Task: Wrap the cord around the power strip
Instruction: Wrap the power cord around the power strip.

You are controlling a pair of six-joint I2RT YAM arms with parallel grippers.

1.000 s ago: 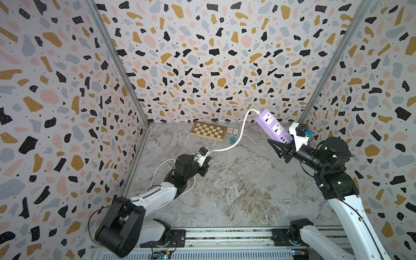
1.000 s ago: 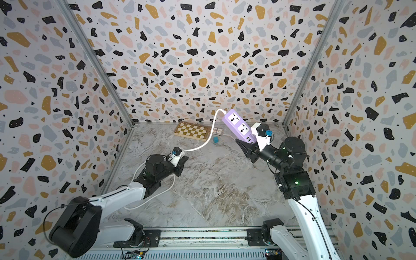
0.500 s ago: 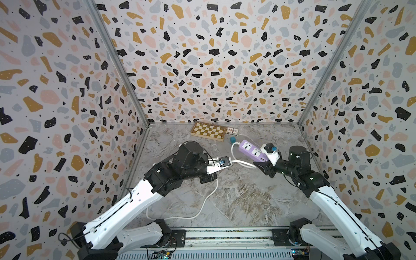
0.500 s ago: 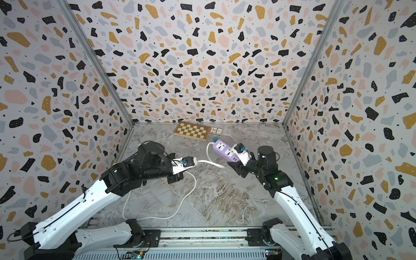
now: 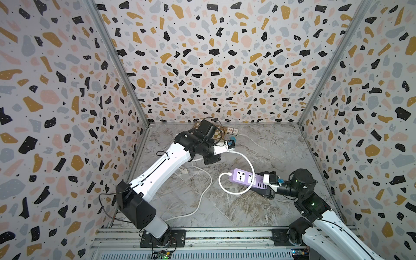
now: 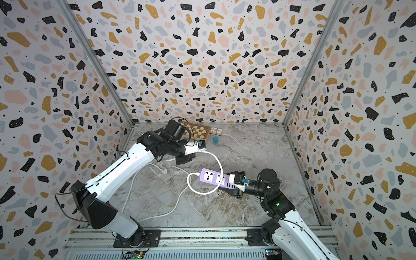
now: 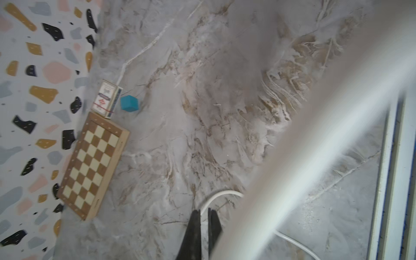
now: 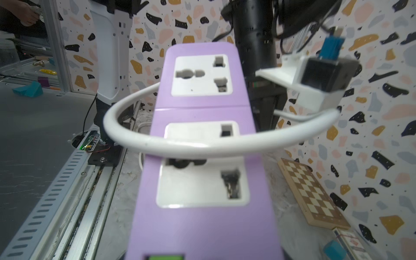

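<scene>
Right hand (image 5: 263, 184) is clamped on one end of the lilac power strip (image 5: 244, 178). The strip juts straight out ahead of it, sockets up. The white cord (image 5: 250, 161) leaves the strip's far end, bends back loosely across its socket face, then arcs away to the left hand (image 7: 204, 221), whose fingers pinch it tight. Slack trails on the counter (image 5: 270, 146) back under the left arm. A chessboard (image 7: 94, 164) lies near the left hand.
</scene>
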